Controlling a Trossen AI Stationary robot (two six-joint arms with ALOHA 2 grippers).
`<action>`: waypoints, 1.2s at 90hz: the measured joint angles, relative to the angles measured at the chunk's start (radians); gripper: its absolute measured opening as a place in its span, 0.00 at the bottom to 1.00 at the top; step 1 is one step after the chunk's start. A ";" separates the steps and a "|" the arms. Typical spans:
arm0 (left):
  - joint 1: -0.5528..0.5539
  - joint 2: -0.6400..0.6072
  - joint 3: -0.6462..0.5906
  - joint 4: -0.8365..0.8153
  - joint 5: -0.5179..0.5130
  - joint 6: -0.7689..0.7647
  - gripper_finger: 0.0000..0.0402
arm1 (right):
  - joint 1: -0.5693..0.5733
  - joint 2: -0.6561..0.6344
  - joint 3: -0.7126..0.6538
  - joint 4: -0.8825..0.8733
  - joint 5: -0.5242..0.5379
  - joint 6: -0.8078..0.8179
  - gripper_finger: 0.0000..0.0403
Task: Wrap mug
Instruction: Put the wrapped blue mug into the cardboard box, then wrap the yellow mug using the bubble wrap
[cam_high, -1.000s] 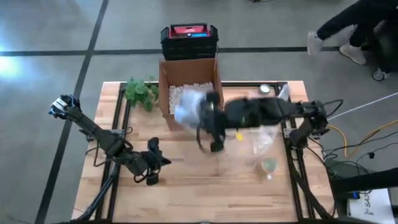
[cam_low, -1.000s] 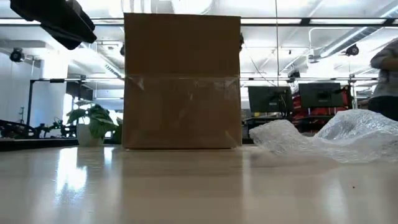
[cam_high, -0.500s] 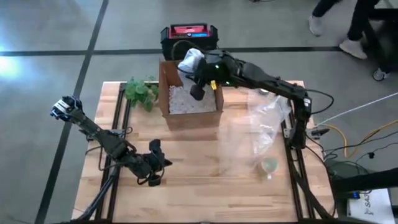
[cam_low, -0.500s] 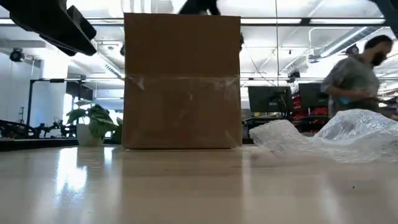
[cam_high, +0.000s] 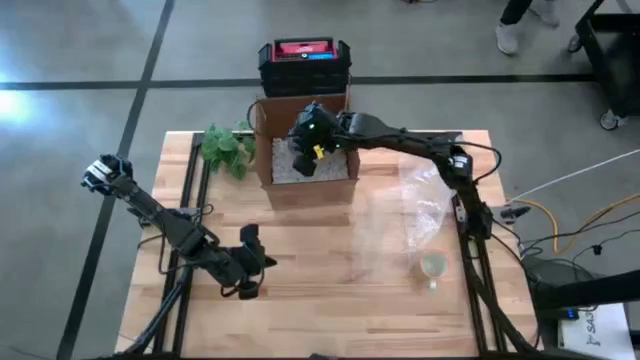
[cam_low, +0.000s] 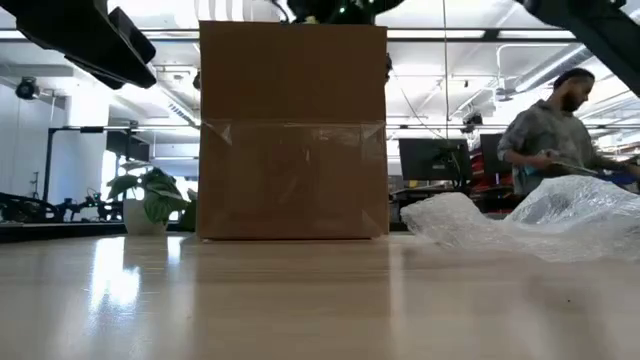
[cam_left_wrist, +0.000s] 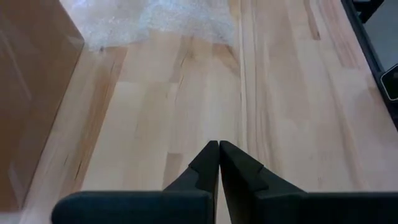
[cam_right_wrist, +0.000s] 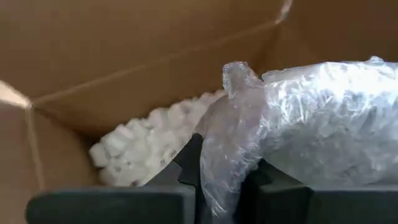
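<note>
An open cardboard box (cam_high: 268, 135) with white packing peanuts (cam_right_wrist: 143, 152) stands at the table's far middle. My right gripper (cam_high: 304, 160) reaches down into it, shut on a bubble-wrap bundle (cam_right_wrist: 317, 118). The mug itself is hidden. In the low view only the box front (cam_low: 292, 130) shows. My left gripper (cam_left_wrist: 219, 149) hovers shut over bare wood at the near left (cam_high: 250, 262), holding nothing. My right gripper pinches a gathered, twisted tail of the bundle's wrap (cam_right_wrist: 219, 163) between its two fingers, several layers bunched together. The fingers come from above, slanting down into the box. The bulk of the bundle sits beside the fingers over the peanuts; whether it rests on them I cannot tell.
A loose sheet of bubble wrap (cam_high: 420, 215) lies on the table's right half, with a small round greenish object (cam_high: 432, 266) near it. A plant (cam_high: 225, 148) stands left of the box, a black and red case (cam_high: 305, 62) behind it. A person (cam_low: 555, 130) stands beyond the table.
My right gripper has carried the bundle from over the table in front of the box up and toward the far edge, above the box, then down into the box. It has stayed shut on the wrap.
</note>
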 joint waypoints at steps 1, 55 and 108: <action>0.000 0.000 0.000 0.000 0.000 0.000 0.00 | 0.000 0.000 0.000 0.001 -0.001 0.006 0.11; 0.000 0.000 0.000 0.002 0.003 0.000 0.00 | -0.004 -0.023 0.071 -0.095 -0.038 0.042 0.68; 0.000 0.000 0.000 0.010 -0.007 -0.007 0.00 | 0.194 -0.328 0.216 -0.695 -0.040 0.101 0.65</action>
